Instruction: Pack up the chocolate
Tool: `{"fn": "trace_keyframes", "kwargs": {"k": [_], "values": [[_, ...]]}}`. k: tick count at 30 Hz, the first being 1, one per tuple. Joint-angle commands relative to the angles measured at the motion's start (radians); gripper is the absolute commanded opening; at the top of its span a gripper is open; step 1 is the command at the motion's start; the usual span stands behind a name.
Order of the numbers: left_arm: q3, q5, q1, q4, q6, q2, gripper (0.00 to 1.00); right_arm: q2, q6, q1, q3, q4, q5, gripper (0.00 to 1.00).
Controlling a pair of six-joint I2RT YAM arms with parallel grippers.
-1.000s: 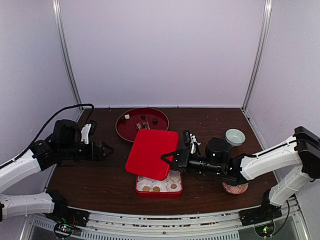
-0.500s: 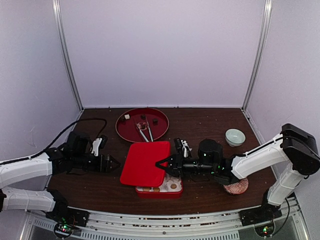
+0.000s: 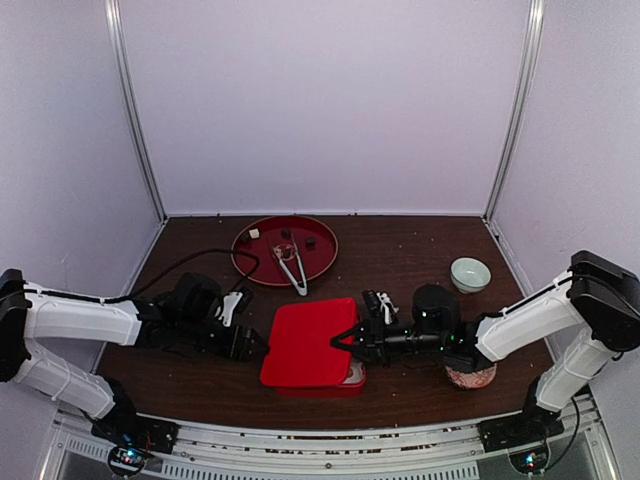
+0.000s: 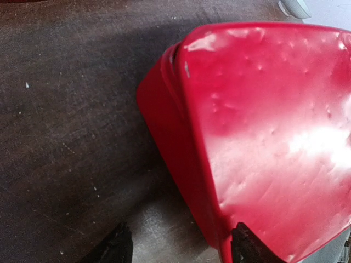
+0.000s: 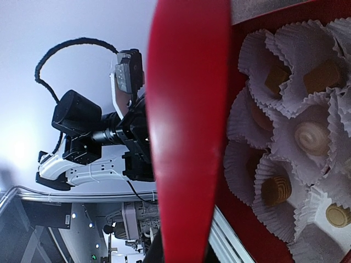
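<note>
— Lid (image 3: 305,345) worry first: the right gripper (image 3: 343,340) pinches its right edge, which stands raised over the box (image 3: 352,375). Pressed down askew, it could jam or crush the paper cups (image 5: 249,52).
— And the chocolate (image 5: 276,189)?
— Seated in those cups, inside the box. The left gripper (image 3: 256,346), jaws spread at the lid's left corner, might shove the box sideways.
— Farther back?
— Loose pieces (image 3: 287,234) lie on the plate (image 3: 322,258) near the tongs (image 3: 291,268); closing now likely leaves them unpacked.
</note>
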Motion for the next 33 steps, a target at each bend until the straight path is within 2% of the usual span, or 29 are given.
{"fn": "trace_keyframes", "kwargs": {"k": [1, 7, 13, 19, 25, 33], "values": [[0.028, -0.005, 0.000, 0.071, -0.010, -0.001, 0.64, -0.045, 0.006, -0.036, -0.027, 0.040, -0.035, 0.06], [0.059, 0.008, -0.016, 0.067, 0.010, 0.036, 0.65, -0.077, -0.058, -0.077, -0.022, -0.056, -0.059, 0.09], [0.096, 0.003, -0.034, 0.063, 0.018, 0.088, 0.64, -0.074, -0.081, -0.105, -0.035, -0.079, -0.084, 0.10], [0.090, -0.051, -0.033, 0.036, -0.001, 0.050, 0.64, -0.053, -0.106, -0.104, 0.031, -0.097, -0.152, 0.07], [0.086, -0.111, -0.031, -0.016, -0.016, -0.008, 0.70, -0.011, -0.088, -0.104, 0.083, -0.112, -0.235, 0.07], [0.083, -0.080, -0.028, 0.029, -0.042, 0.033, 0.70, 0.012, -0.090, -0.132, 0.141, -0.161, -0.268, 0.07]]}}
